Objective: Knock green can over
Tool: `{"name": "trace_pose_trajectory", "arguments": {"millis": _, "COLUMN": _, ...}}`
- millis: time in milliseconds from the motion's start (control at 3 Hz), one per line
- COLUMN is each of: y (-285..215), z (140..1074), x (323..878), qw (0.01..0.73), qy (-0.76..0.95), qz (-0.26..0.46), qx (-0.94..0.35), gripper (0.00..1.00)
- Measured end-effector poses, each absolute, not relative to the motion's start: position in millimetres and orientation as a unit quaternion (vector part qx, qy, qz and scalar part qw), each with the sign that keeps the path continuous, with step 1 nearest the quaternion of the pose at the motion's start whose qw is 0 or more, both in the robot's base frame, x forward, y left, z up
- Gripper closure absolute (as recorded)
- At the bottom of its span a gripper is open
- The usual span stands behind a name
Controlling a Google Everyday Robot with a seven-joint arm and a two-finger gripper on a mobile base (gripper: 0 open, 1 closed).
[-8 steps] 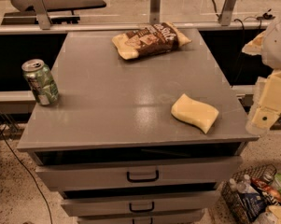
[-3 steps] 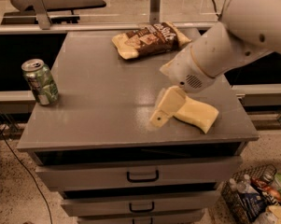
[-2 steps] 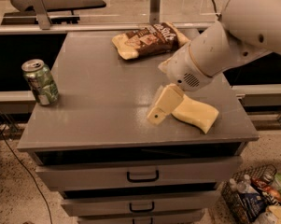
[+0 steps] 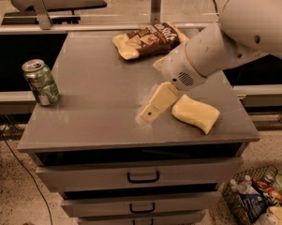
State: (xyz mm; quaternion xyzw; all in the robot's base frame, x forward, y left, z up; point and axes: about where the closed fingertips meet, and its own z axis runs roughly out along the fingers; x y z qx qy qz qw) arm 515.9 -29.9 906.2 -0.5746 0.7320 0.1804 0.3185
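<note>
Grey drawer cabinet carries an upright green-and-white aluminium drink can at its left edge, well apart from the robot's cream gripper, low over the middle, just beside a yellow sponge; whether it is open or closed cannot be told.

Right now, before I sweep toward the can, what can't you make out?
All in the camera view:
- Green can, at the table's left edge: label print too small to read.
- Snack bag: right end behind the arm.
- Arm: cut off by the right edge.
</note>
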Motion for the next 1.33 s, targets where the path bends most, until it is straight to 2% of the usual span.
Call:
{"name": "trace_pose_trajectory", "arguments": {"millis": 333, "y": 23, "z": 903, "x": 529, "qw": 0.361, "qy": 0.698, "qz": 0.234, "qx": -0.572, "gripper": 0.0}}
{"name": "trace_pose_trajectory", "arguments": {"millis": 1000, "y": 162, "z": 914, "x": 570, "qw": 0.484, "qy": 0.593, "qz": 0.34, "qx": -0.546, "gripper": 0.0}}
{"name": "trace_pose_trajectory", "arguments": {"millis": 1333, "y": 201, "z": 919, "x": 573, "qw": 0.507, "qy": 0.564, "qz": 0.368, "qx": -0.538, "gripper": 0.0}}
